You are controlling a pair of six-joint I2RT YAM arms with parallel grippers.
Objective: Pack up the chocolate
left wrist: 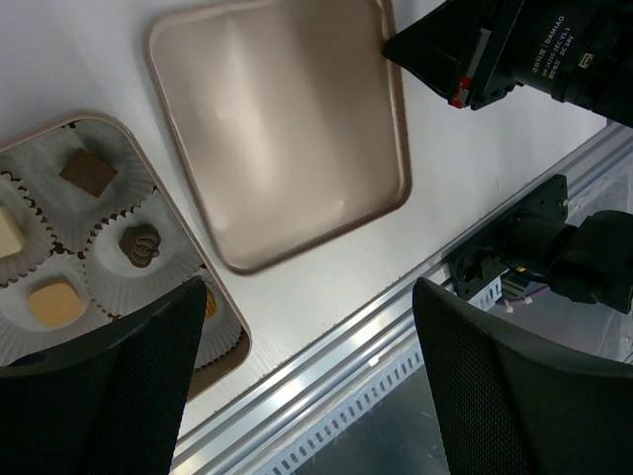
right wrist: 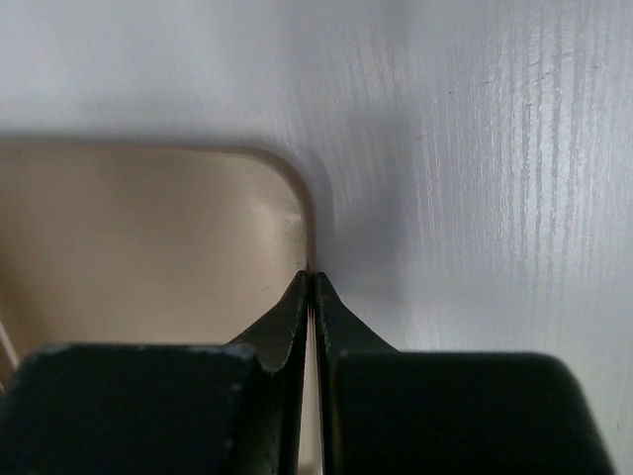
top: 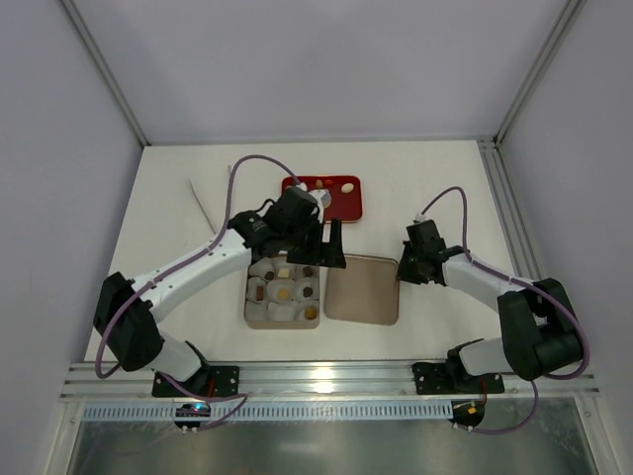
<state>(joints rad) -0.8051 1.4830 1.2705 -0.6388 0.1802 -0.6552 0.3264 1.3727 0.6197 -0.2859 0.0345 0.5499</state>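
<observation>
The tin [top: 253, 319] holds white paper cups with several chocolates [top: 285, 292], dark brown, tan and cream. They also show in the left wrist view [left wrist: 140, 245]. Several more chocolates [top: 347, 187] lie on the red tray [top: 348, 208]. My left gripper [top: 321, 252] hovers open and empty over the tin's far right corner; in its own view [left wrist: 307, 386] it is wide open. The tan lid [top: 362, 289] lies flat right of the tin. My right gripper [top: 401, 265] is shut on the lid's right rim [right wrist: 310, 259].
A thin white strip [top: 203, 205] lies at the back left. An aluminium rail [top: 326, 378] runs along the near edge. The lid [left wrist: 282, 129] and the right arm's wrist [left wrist: 534, 49] show in the left wrist view.
</observation>
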